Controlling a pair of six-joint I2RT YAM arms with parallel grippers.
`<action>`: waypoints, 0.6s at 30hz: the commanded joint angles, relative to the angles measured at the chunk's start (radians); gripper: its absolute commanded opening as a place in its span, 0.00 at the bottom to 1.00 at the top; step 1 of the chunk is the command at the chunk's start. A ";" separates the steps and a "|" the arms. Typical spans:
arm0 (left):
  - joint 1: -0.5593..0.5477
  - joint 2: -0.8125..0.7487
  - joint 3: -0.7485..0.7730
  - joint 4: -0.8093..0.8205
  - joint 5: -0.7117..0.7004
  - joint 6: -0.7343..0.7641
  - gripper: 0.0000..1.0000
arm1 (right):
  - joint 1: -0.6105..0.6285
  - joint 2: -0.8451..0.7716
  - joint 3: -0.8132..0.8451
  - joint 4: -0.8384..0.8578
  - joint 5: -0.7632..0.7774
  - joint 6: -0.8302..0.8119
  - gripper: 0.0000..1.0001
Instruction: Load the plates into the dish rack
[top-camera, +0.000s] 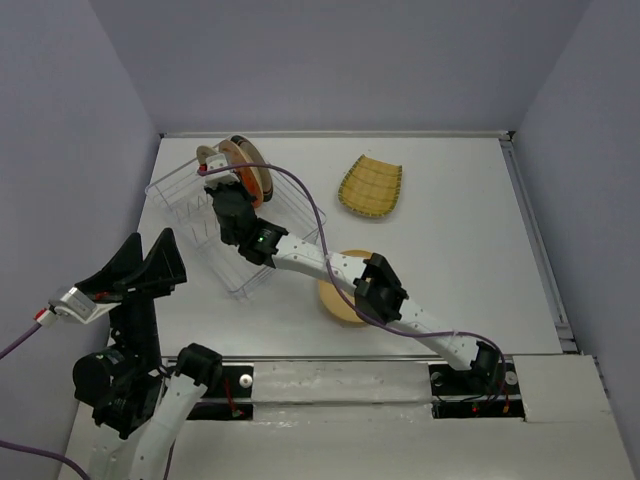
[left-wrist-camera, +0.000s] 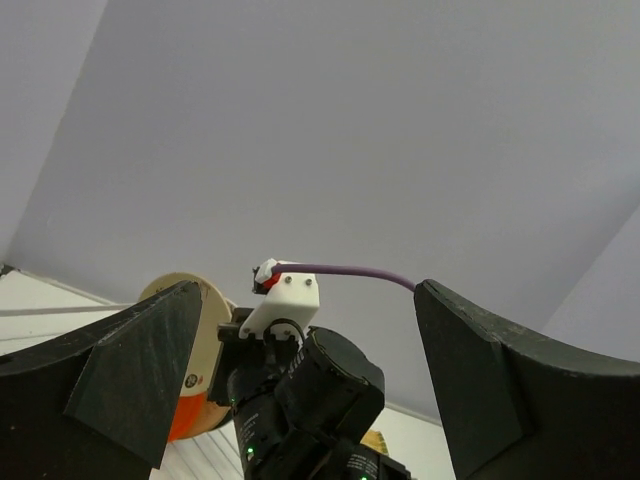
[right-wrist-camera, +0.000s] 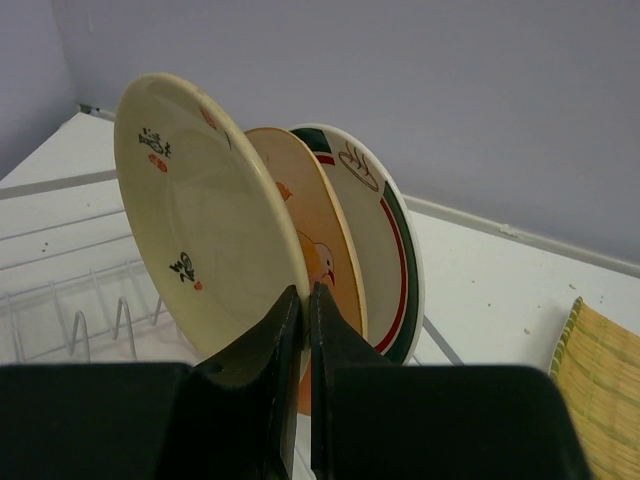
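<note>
The right pincer (right-wrist-camera: 305, 292) is closed on the lower rim of the cream plate (right-wrist-camera: 190, 200), which shows between its fingers. That plate stands on edge in the dish rack (top-camera: 185, 215), at the far left of the table (top-camera: 460, 220), with the orange plate (right-wrist-camera: 320, 240) and the green-rimmed white plate (right-wrist-camera: 365, 215) just behind it.

To my eye the danger is a nudge. The gripping pincer drifting forward or sideways would drag the cream plate, and the three stand so close they could tip together like dominoes, or the light wire rack could skid. The purple cable (top-camera: 305, 195) arcs close beside the plates and might catch a rim when the arm moves.

Further out, the right forearm crosses above the tan plate (top-camera: 332, 300) lying flat near the middle, and the yellow woven plate (top-camera: 370, 185) lies right of the rack. The left pincer (top-camera: 140, 262) hangs wide open at the near left, holding nothing.
</note>
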 joint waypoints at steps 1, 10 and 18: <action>0.010 0.033 -0.015 0.070 0.011 -0.009 0.99 | 0.001 0.014 0.018 0.114 0.033 0.034 0.07; 0.014 0.034 -0.024 0.066 0.019 -0.006 0.99 | 0.001 0.052 -0.008 0.080 0.069 0.040 0.07; 0.014 0.041 -0.026 0.064 0.025 -0.009 0.99 | 0.001 0.061 0.001 0.146 0.129 -0.033 0.07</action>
